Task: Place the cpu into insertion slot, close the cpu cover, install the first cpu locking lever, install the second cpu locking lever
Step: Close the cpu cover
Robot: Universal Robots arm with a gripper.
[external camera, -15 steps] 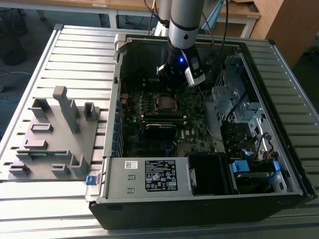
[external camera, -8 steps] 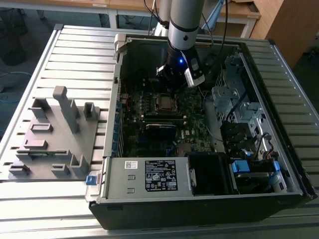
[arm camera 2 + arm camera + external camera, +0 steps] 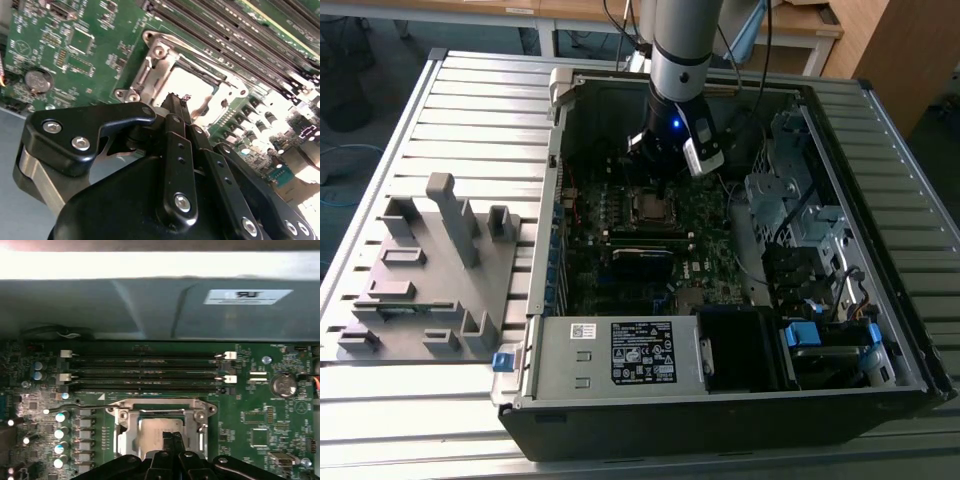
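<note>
Silvery cpu cover point(image 3: 161, 404) lies flat around the cpu point(image 3: 149, 432), directly beneath the end effector point(image 3: 170, 436), its jaws pressed together, gripping nothing.

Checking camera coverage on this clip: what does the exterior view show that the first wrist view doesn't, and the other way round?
Exterior view: the open computer case on a slatted table, a grey fixture plate on that view's left, the power supply, and the arm above the board.
First wrist view: the gripper, shut, right over the cpu, with the cpu cover lying around it, and a coin battery.
Both: the green motherboard and the insertion slot.
</note>
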